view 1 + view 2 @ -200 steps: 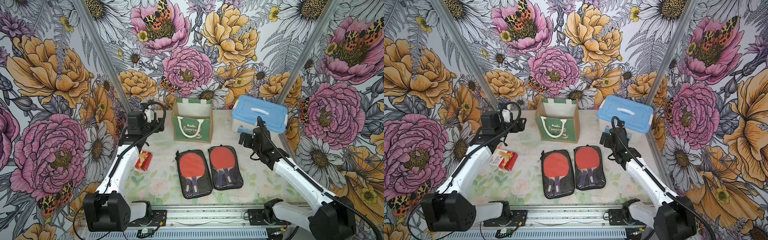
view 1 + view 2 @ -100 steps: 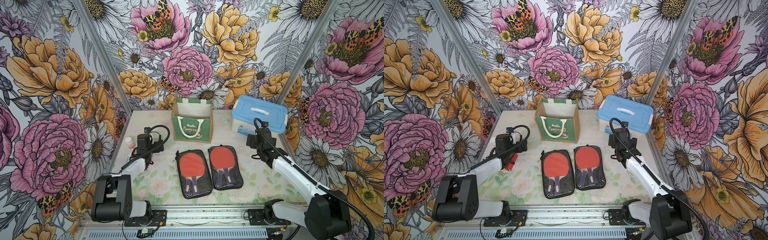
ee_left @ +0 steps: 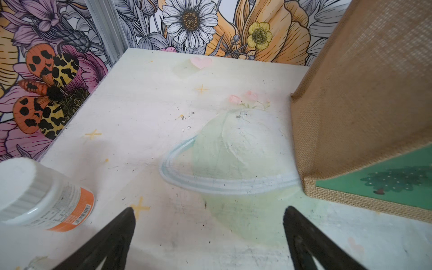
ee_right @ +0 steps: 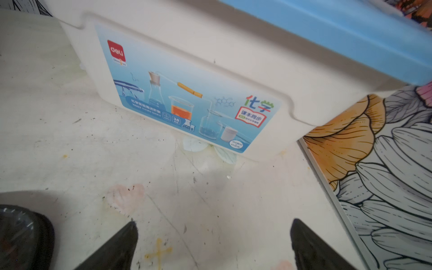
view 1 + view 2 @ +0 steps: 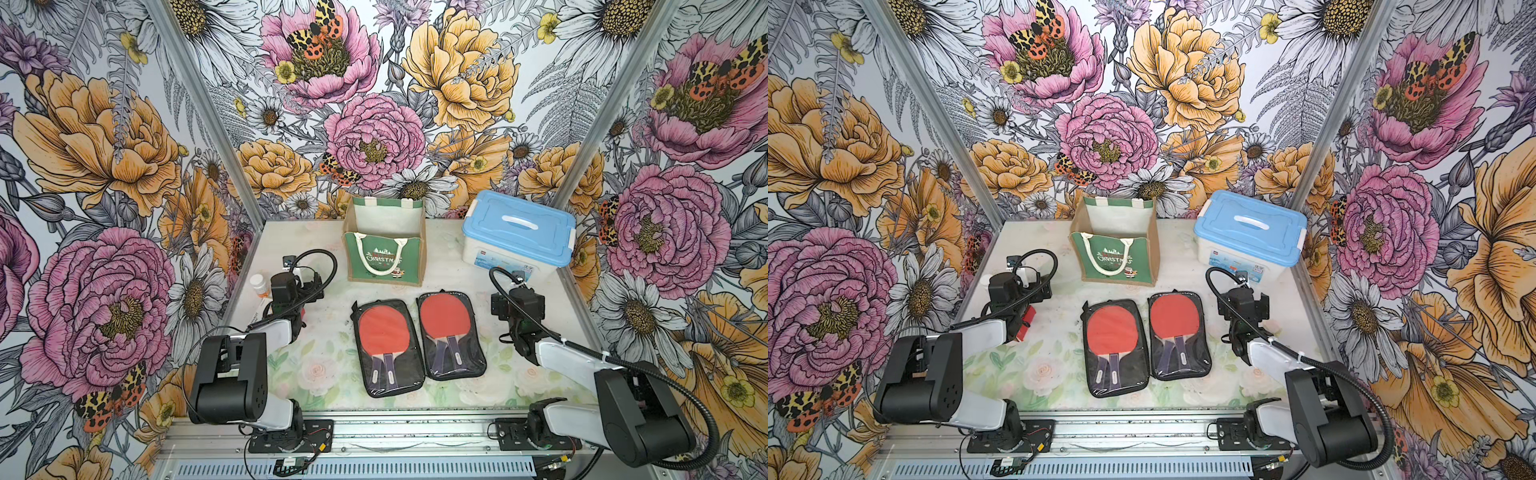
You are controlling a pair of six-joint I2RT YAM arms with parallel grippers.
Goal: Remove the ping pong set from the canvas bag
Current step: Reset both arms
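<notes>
Nearest the front rail, the ping pong set [image 5: 386,340] lies flat on the table [image 5: 320,374], out in the open and well clear of the bag. It's two black cases side by side and touching, a red paddle in each, handles toward the rail. Both top views show it [image 5: 1115,347] plainly.

Either side of it the arms sit low over the table. The left gripper [image 3: 209,210] has its two black fingers spread wide, with only bare tabletop between them. Just beside it sits a white bottle [image 3: 44,198] with an orange label, and a small red box [image 5: 1026,322] peeks out from under the left arm [image 5: 272,332].

Across the table, the right gripper [image 4: 214,223] is spread wide too and holds nothing. A corner of the black case shows at the edge of its wrist view.

Further back, in the centre, the canvas bag [image 5: 384,257] stands upright with its mouth open. It has a green front with white "CHRISTMAS" lettering, tan sides, and a white rope handle hanging down the front.

To its right and apart from it, the white box [image 5: 517,237] with the blue lid sits near the back corner, lid on. Behind it all are the flowered walls [image 5: 374,124].
</notes>
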